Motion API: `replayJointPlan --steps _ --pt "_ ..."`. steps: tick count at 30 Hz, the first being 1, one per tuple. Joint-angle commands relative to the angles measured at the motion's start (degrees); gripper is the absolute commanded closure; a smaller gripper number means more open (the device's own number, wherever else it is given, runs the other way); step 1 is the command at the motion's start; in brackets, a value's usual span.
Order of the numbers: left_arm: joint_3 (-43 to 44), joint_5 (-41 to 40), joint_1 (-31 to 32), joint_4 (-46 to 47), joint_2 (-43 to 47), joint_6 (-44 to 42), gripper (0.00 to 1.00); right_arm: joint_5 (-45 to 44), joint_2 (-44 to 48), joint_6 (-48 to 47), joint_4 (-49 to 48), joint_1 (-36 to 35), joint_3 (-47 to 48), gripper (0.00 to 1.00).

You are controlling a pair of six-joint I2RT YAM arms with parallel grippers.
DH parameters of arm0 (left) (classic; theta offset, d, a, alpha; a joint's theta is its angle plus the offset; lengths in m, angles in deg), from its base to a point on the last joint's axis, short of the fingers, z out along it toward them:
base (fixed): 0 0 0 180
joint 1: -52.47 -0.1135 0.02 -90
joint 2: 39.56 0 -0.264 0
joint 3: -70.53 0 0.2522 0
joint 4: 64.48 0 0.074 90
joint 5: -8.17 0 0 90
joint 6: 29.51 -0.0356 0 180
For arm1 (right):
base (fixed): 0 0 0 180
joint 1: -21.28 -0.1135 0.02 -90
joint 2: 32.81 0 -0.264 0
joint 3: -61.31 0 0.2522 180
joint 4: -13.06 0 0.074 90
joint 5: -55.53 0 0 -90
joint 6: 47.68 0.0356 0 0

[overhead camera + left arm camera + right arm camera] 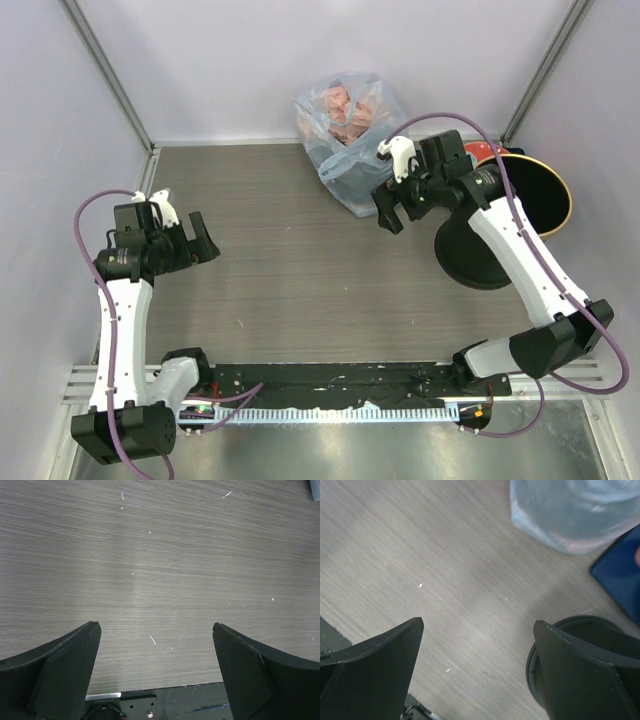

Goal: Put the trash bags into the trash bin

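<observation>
Two grippers, both mine. Left gripper (203, 240): spread wide over bare table (300, 290), empty, nothing yet to take. Right gripper (388, 207): spread, empty, poised between bluish bag (345, 135) and trash bin (480, 255), which stands upright beneath my arm. Trash bags: one in view.

White shells are seen on the left arm (115, 320) and right arm (530, 265), black housings at every joint. A purple cable (445, 116) is looped along each. Broad black wedge-shaped fingers (65, 675) are fitted to both.

Black bin (465, 255) standing upright
</observation>
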Motion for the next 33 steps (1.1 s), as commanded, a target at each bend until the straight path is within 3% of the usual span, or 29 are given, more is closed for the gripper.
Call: replayJointPlan --steps 1,8,19,24,33 --pt "2.6 0.8 -0.2 4.0 -0.1 0.2 0.0 -2.2 0.6 -0.7 -10.9 -0.4 7.0 0.0" --pt "4.8 3.0 -0.2 5.6 -2.0 1.3 0.0 -8.6 -13.4 -3.1 -26.2 0.0 20.5 0.03" --pt "1.8 7.0 -0.2 9.3 1.0 4.4 0.0 -9.9 -34.8 -6.8 -35.7 4.3 39.1 0.31" --pt "2.1 8.3 -0.2 9.1 1.3 4.8 0.0 -8.7 -40.0 -8.1 -37.1 4.4 41.2 0.37" --pt "1.9 9.1 -0.2 9.5 0.9 5.0 0.0 -6.4 -43.8 -9.0 -38.4 4.2 38.6 0.38"
